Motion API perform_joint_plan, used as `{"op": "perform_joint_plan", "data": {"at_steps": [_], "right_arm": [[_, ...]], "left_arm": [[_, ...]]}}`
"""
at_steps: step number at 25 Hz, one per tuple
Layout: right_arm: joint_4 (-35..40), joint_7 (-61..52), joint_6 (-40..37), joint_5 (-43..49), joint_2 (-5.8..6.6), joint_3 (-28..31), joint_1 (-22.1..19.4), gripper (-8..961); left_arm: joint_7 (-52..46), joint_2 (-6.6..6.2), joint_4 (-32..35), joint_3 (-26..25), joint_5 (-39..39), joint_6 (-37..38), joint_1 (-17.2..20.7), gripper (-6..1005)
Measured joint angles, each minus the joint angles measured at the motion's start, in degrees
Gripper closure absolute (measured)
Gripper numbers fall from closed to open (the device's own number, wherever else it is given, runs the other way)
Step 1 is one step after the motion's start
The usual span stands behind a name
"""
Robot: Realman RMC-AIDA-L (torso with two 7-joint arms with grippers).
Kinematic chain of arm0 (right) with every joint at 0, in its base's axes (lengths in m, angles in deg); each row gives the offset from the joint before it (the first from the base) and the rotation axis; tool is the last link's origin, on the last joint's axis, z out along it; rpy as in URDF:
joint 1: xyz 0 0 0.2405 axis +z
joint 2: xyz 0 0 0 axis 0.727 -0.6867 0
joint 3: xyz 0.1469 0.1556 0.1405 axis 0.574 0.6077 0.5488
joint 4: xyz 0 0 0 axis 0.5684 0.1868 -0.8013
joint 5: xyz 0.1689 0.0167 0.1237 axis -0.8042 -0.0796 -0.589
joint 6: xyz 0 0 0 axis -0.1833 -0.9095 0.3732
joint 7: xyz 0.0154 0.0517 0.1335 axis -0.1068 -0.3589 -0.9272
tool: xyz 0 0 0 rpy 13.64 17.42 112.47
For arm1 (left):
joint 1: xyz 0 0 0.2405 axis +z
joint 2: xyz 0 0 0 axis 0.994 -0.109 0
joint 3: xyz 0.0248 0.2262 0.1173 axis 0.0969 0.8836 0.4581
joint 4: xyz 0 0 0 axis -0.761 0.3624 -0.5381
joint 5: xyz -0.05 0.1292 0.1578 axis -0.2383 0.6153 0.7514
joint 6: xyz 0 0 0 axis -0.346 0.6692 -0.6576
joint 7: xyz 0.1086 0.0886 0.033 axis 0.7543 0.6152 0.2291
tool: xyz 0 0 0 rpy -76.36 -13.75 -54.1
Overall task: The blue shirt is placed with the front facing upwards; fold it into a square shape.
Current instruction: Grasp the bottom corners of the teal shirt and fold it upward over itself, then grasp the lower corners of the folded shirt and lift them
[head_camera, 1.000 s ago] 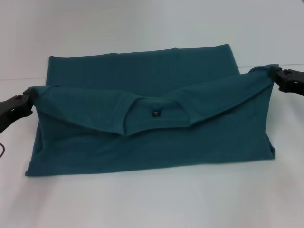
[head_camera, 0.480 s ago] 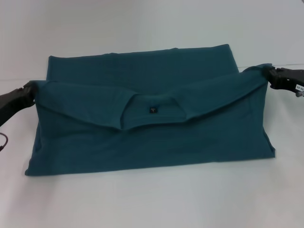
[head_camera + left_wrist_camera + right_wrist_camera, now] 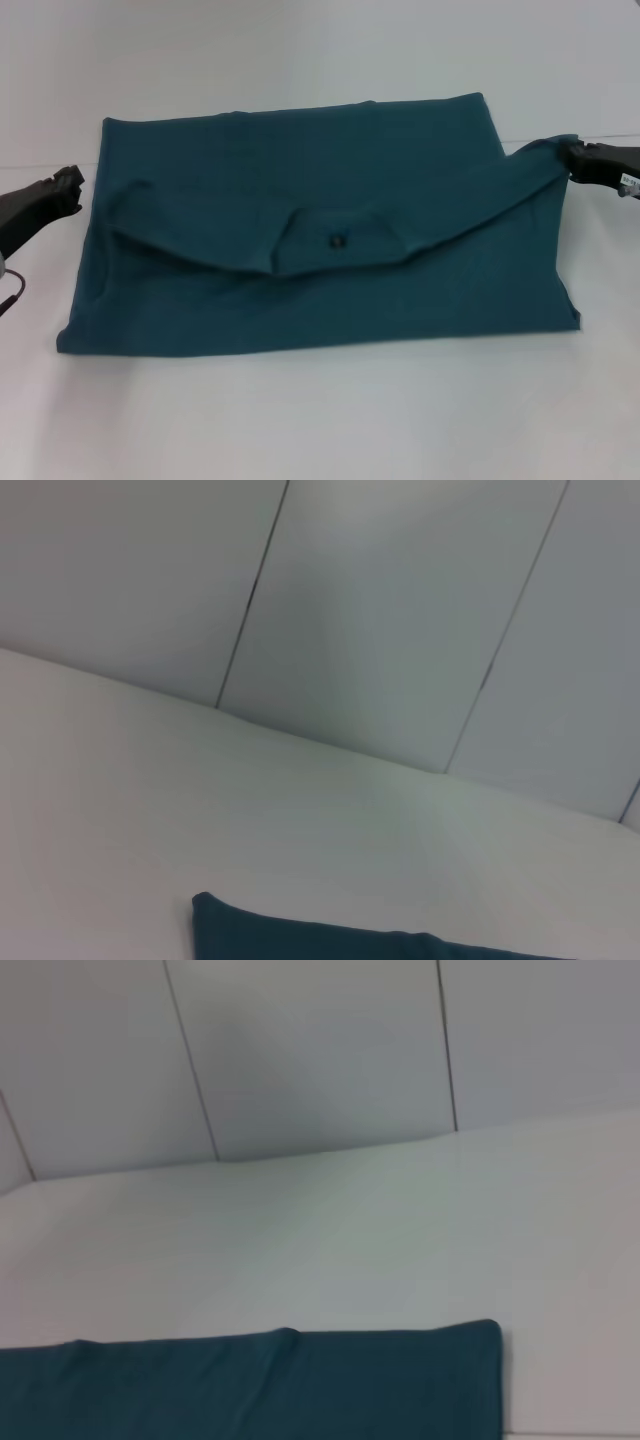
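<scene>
The blue shirt (image 3: 320, 240) lies on the white tabletop (image 3: 320, 420) between both claws, collar edge folded over its middle. Right claw (image 3: 572, 160) grips the shirt's shoulder corner, holding that side raised and taut. Left claw (image 3: 70, 185) sits just beside the opposite corner, apart from the cloth; whether open, I cannot tell.

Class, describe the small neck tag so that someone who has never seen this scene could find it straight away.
Start at the white table, where the blue shirt lies partly folded. Near its middle sits the collar opening. Inside it is the neck tag, a tiny dark patch, the only mark on the plain blue cloth.
</scene>
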Motion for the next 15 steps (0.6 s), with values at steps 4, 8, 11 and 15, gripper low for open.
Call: {"op": "perform_joint_plan", "data": {"at_steps": [4,8,11,15], "right_arm": [[-0.19,-1.81,2.48,0.02,0.0,-2.06,0.41,918],[-0.23,-2.27,3.16,0.01,0.03,-2.97,0.79,886],[-0.23,-2.32,3.54,0.01,0.03,-3.16,1.19,814],[-0.23,-3.6,5.34,-0.06,0.0,-3.53,1.51,694]], "left_arm": [[0.0,0.49,-0.23,0.45,0.0,-0.68,-0.17,956],[0.0,0.79,-0.28,0.2,-0.12,-1.79,-0.32,955],[0.01,0.91,-0.29,0.06,-0.87,-2.05,-0.33,941],[-0.17,1.14,-0.29,-0.05,-2.36,-2.1,-0.08,877]]}}
